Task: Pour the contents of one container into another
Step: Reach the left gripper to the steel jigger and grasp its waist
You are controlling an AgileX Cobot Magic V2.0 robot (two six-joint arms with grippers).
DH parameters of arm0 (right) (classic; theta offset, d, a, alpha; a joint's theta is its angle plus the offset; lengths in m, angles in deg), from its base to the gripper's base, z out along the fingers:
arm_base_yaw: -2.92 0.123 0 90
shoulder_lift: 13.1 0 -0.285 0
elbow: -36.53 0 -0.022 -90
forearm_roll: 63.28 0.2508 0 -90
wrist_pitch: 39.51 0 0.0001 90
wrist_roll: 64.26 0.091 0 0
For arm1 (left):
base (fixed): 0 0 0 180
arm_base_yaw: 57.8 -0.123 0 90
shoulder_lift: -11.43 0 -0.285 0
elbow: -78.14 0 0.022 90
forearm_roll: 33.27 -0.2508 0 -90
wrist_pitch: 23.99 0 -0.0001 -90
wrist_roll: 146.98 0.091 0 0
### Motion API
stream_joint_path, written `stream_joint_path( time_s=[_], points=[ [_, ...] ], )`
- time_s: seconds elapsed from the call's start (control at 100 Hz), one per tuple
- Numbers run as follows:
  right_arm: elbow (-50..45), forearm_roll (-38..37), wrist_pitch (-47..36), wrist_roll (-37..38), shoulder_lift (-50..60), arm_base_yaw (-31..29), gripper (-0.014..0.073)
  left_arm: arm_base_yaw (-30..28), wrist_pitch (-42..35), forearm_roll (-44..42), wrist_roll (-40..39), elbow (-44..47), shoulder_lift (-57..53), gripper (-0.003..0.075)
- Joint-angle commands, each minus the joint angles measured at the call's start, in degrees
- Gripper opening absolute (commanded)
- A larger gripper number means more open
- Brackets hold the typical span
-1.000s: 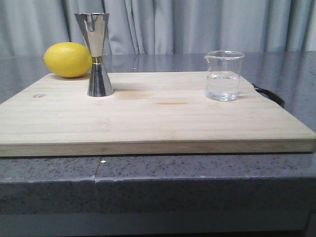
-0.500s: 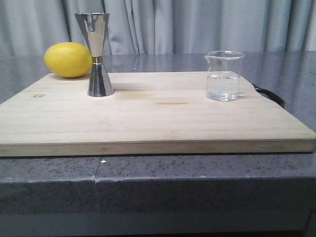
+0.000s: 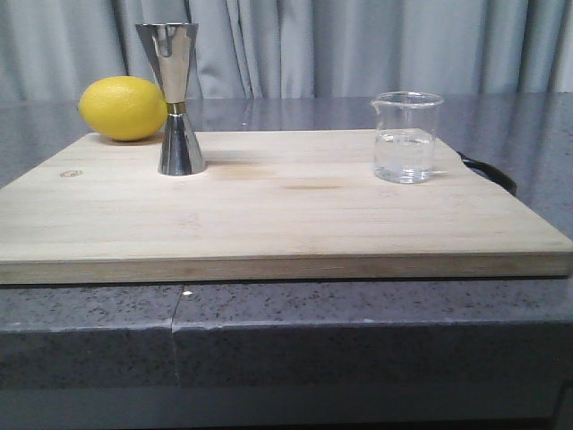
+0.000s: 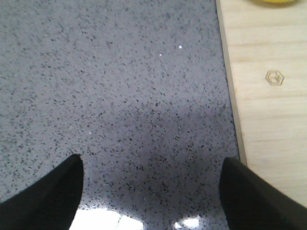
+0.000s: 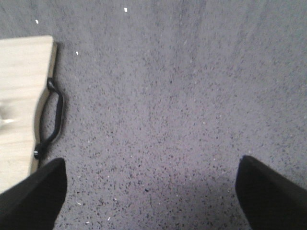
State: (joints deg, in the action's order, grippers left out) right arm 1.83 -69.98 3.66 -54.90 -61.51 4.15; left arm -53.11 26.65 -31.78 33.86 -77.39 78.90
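Note:
The clear glass beaker [image 3: 407, 137], holding a little clear liquid, stands upright on the right of the wooden board [image 3: 269, 215]. The steel hourglass jigger [image 3: 177, 98] with its gold waist band stands upright at the board's back left. Neither arm shows in the front view. My left gripper [image 4: 152, 165] is open over bare grey counter just left of the board's edge [image 4: 232, 96]. My right gripper [image 5: 151, 167] is open over grey counter to the right of the board, near its black handle [image 5: 53, 117]. Nothing sits between either pair of fingers.
A yellow lemon [image 3: 123, 108] lies behind the jigger at the board's back left corner; its edge shows in the left wrist view [image 4: 273, 2]. The speckled grey counter [image 3: 269, 305] surrounds the board, with a grey curtain [image 3: 358, 45] behind.

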Motion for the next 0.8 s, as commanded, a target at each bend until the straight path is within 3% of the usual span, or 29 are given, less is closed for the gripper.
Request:
stream_joint_path(
  time_s=[0.0,0.18,0.54,0.79],
  points=[
    [2.52,-0.07,-2.72,-0.79,-2.76,-0.39,0.0645,0.21,-1.26,4.17,4.73,-2.43,1.55,0.0536],
    [2.86,1.18,-3.46,-1.31,-6.74,-0.39,0.0645,0.21,-2.4,20.85,23.2,-2.43,4.41,0.0536],
    [2.86,1.3,-6.78,-1.31,-7.73,-0.39,0.0645,0.21,-3.76,61.59,69.01,-2.43,12.1,0.0536],
    [2.65,1.3,-7.91,-1.31,-7.73,-0.39,0.0645,0.21,2.54,81.15,91.78,-2.43,22.99,0.0536]
  ],
)
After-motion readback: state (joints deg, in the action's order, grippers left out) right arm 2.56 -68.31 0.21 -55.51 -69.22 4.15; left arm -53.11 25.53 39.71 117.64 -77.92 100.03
